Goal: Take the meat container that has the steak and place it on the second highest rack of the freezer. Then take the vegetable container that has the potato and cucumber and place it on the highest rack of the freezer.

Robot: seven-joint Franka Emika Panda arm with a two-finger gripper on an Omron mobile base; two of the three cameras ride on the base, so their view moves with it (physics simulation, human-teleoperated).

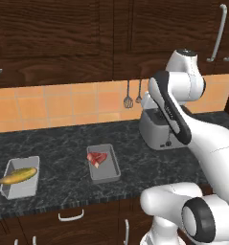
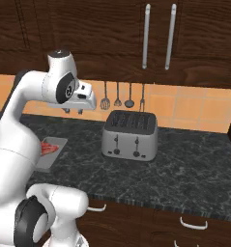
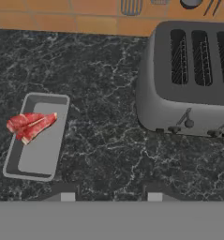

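Steak (image 1: 97, 158) sits at the back end of its grey meat container (image 1: 104, 164) on the dark tabletop (image 1: 63, 158), left of the toaster (image 1: 156, 129) — untouched, with the vegetable container (image 1: 21, 177) farther left holding what looks like a long yellow-green vegetable. From the right base, the end effector (image 2: 73, 110) hangs high above the tabletop near the tiled wall, the meat container partly hidden behind the arm. Through the hand camera, the fingertips (image 3: 64, 194) stand apart with nothing between them — seemingly poised for a descent toward the meat container, down and to the left.
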